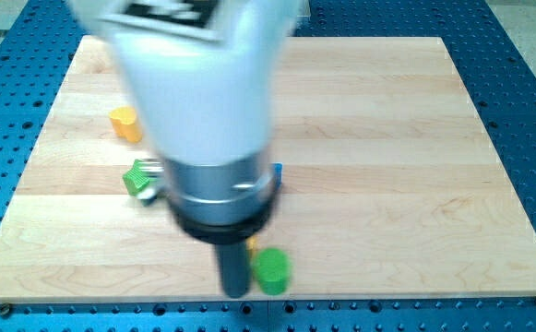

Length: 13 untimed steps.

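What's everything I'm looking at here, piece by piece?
wooden board: one, pale wood, fills most of the view
blue perforated table: one, blue, around the board
yellow block: one, yellow, the view's upper left
green block: one, green, shape unclear, left of the arm
green cylinder: one, green, the view's bottom centre, beside my tip
blue block: one, blue, mostly hidden behind the arm
orange sliver: one, orange, partly hidden by the rod
arm: one, white and dark, centre
my tip: one, dark, immediately left of the green cylinder
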Tool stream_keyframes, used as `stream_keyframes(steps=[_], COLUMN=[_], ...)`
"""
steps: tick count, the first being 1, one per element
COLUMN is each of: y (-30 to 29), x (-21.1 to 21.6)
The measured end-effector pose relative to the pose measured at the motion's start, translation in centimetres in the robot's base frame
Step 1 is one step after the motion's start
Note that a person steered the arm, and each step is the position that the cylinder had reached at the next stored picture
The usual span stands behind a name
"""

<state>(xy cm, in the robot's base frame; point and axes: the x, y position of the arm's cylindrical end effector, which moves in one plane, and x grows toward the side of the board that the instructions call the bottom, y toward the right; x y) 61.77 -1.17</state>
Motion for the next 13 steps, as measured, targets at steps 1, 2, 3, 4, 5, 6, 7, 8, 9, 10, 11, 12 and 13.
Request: stream_keyframes(steps=[1,2,3,4,5,6,7,8,9,10,11,12,13], y=[1.4,1.8,6.4,9.7,11.1,16.2,19.9,19.7,16.6,11.8,9.5,6.8,4.3], x=[0.0,0.0,-2.6,-7.8,-8.7,-7.2,-1.8,0.0,0.1,-1.7,-3.8,-4.8,-5.6])
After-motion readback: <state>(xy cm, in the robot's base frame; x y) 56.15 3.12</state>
